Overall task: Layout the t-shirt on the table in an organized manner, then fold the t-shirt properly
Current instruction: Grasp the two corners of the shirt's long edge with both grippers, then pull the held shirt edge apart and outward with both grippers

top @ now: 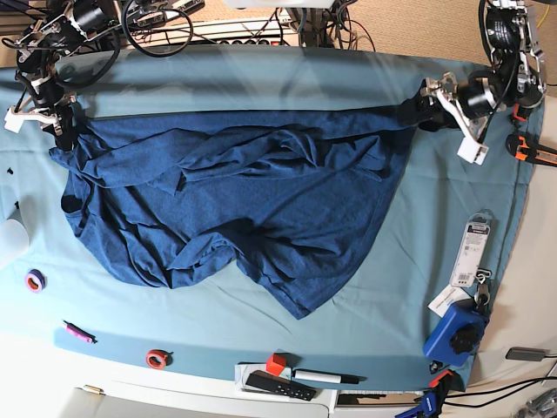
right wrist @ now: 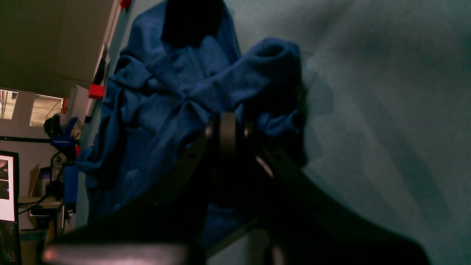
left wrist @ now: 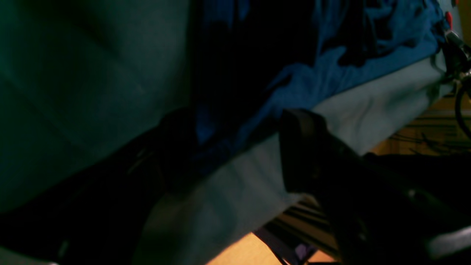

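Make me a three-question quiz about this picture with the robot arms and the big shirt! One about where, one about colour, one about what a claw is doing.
1. Where does the t-shirt lie?
A. on the table
B. on the floor
C. on a chair

2. What colour is the t-shirt?
A. red
B. dark blue
C. white

3. The right gripper is
A. wide open
B. shut on the t-shirt
C. holding a pen

Answers: 1 A, it spreads over the teal cloth; 2 B, all dark blue; 3 B, its fingers pinch a bunch of fabric.
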### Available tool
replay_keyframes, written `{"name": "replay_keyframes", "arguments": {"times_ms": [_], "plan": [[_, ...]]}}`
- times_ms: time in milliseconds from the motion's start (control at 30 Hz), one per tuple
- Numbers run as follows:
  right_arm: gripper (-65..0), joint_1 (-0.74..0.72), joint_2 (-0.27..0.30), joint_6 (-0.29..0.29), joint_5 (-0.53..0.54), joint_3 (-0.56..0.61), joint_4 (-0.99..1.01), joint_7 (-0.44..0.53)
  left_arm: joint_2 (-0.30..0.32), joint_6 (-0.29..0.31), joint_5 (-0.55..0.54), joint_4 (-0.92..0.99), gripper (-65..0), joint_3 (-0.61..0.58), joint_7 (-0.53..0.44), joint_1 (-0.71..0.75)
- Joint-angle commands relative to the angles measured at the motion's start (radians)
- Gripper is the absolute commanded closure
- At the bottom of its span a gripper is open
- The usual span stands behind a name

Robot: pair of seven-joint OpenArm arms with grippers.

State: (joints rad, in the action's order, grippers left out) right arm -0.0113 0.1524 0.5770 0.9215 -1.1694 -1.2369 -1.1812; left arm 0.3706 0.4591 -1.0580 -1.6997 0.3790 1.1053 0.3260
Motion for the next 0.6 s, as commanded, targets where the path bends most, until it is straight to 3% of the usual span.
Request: {"name": "replay_keyframes", "arguments": {"times_ms": [0, 367, 567], "plan": [[0.0, -0.002, -0.003, -0.019, 0.006, 0.005, 0.006, -0.044, 0.0, -0.016, -0.003, -0.013, -38.9, 0.003, -0.018, -0.014], [0.0, -0.002, -0.003, -0.019, 0.017, 0.005, 0.006, -0.048, -0.022, -0.023, 0.03, 0.001, -40.7, 0.001, -0.048, -0.056], [0.0, -0.002, -0.003, -0.005, 0.032, 0.005, 0.006, -0.056, -0.029, -0.04, 0.062, 0.07, -41.7, -0.088, -0.056, -0.111]]}}
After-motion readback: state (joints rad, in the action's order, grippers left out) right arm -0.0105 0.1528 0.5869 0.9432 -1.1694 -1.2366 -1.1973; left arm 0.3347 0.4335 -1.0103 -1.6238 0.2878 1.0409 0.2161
